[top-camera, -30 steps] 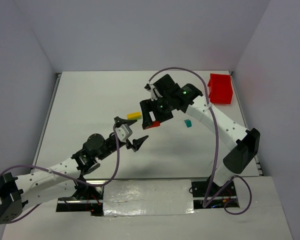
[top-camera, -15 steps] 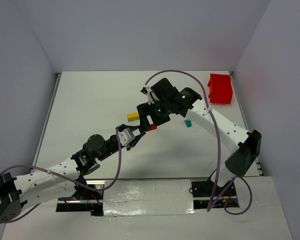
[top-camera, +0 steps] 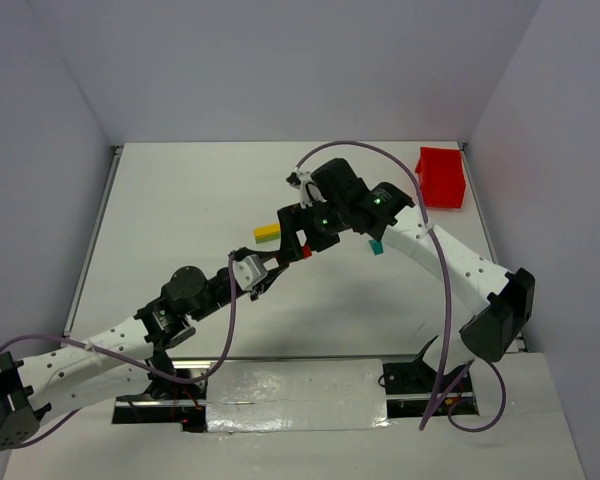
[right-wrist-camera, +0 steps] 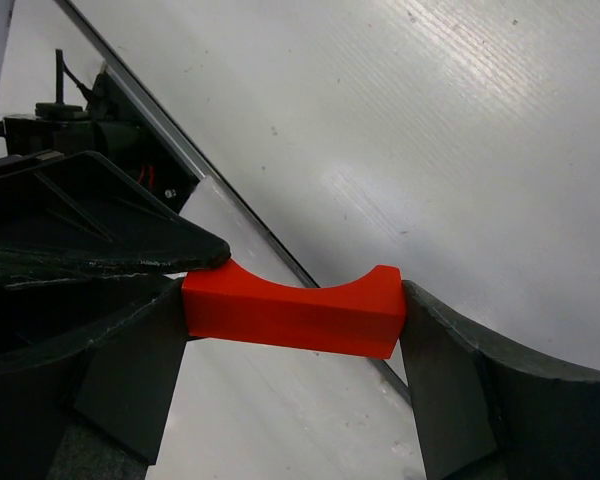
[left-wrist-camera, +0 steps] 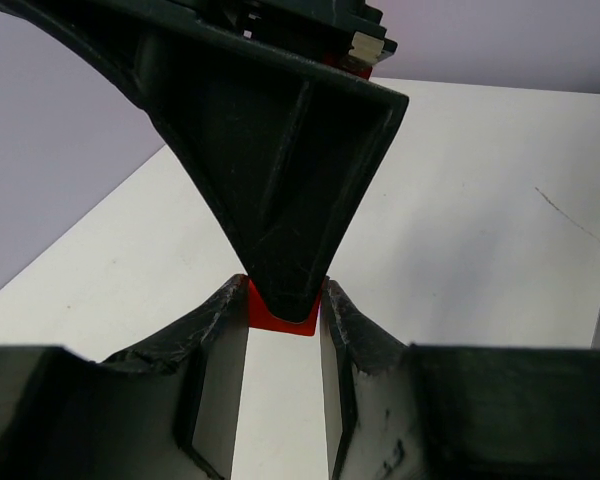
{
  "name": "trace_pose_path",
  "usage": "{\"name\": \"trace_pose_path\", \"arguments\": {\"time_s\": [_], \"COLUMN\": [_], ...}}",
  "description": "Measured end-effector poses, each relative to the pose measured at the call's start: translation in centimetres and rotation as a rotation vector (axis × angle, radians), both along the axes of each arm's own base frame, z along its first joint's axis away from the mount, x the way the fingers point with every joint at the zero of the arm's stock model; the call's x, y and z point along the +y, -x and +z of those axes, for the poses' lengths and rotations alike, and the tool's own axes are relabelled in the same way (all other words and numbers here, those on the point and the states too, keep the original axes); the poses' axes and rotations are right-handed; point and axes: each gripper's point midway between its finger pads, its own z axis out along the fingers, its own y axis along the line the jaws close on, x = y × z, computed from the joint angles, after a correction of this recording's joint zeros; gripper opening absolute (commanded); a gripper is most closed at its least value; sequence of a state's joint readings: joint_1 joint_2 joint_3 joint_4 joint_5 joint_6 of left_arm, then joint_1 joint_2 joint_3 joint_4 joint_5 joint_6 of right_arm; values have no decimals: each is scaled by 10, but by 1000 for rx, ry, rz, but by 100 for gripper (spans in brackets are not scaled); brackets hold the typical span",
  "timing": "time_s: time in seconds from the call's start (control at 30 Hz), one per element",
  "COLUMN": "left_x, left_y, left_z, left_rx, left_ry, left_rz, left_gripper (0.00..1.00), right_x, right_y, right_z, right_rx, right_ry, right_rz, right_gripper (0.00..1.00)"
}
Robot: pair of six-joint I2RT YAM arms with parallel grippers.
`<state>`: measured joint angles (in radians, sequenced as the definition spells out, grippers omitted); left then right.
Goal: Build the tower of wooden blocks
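White bench [top-camera: 180, 200] below me, pale lilac walls [top-camera: 280, 70] on 3 sides, and both of my arms reach in toward the middle. My right hand [top-camera: 300, 247] has the red piece [right-wrist-camera: 295, 312]. From the right wrist I see it clamped end to end between my 2 fingers [right-wrist-camera: 460, 390]. Its scooped-out face is turned toward the top of that view, and it hangs above the bench, not lying on it.

My left hand [left-wrist-camera: 285, 300] is on the very same piece. From the left wrist, its 2 fingertips [left-wrist-camera: 220, 325] stand only narrowly apart, 1 against each side of the red piece's near end, closed onto it. A broad black finger of the right hand comes down over the piece there and hides most of it, so only a small red end shows. So that's 2 hands on 1 block, nose to nose.

Now the other pieces. The yellow-green bar [top-camera: 268, 232] lies flat on the bench just beyond the left hand and left of the right hand, apart from the red piece. The teal wedge [top-camera: 377, 246] sits on the bench on the other side, close beside my right forearm. That leaves 3 pieces in 3 places, with the tower not yet stacked.

Over in the far right corner stands the red bin [top-camera: 440, 178], well apart from all of it. A purple cable [top-camera: 380, 150] arcs over the right arm.
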<state>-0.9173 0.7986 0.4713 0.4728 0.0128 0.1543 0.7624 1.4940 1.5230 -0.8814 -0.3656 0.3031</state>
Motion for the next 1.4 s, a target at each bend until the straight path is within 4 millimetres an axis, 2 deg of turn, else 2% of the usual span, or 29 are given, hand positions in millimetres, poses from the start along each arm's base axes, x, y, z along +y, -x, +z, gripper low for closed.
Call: {"name": "trace_pose_path", "arguments": {"time_s": [0.1, 0.27, 0.67, 0.77, 0.8, 0.9, 1.03, 1.13, 1.27, 1.33, 1.37, 1.4], "left_x": [0, 6, 15, 16, 17, 16, 17, 18, 21, 22, 23, 24], "left_y": [-1, -2, 2, 1, 0, -1, -2, -3, -5, -5, -5, -5], "left_z": [-1, -1, 21, 22, 22, 24, 27, 27, 24, 23, 23, 23], "left_rx": [6, 16, 1, 5, 10, 17, 32, 51, 74, 82, 84, 85], "left_ry": [-1, 29, 146, 157, 162, 182, 212, 228, 235, 235, 234, 235], "left_rz": [4, 33, 54, 63, 66, 70, 79, 92, 111, 118, 122, 125], "left_gripper": [0, 0, 0, 0, 0, 0, 0, 0, 0, 0, 2, 6], "right_x": [1, 6, 12, 13, 13, 12, 12, 14, 17, 19, 20, 21], "right_y": [-2, -4, -1, -3, -3, -4, -5, -7, -10, -10, -11, -10], "right_z": [-1, -1, 22, 24, 25, 28, 32, 32, 31, 30, 30, 30], "right_rx": [6, 6, -33, -50, -56, -77, -107, -133, -159, -167, -170, -172], "right_ry": [-24, -62, -177, -185, -189, -202, -213, -213, -215, -218, -220, -222], "right_rz": [-6, -18, -87, -105, -115, -141, -167, -182, -195, -195, -194, -193], "right_gripper": [61, 81, 79, 70, 61, 54, 52, 44, 25, 23, 16, 13]}}
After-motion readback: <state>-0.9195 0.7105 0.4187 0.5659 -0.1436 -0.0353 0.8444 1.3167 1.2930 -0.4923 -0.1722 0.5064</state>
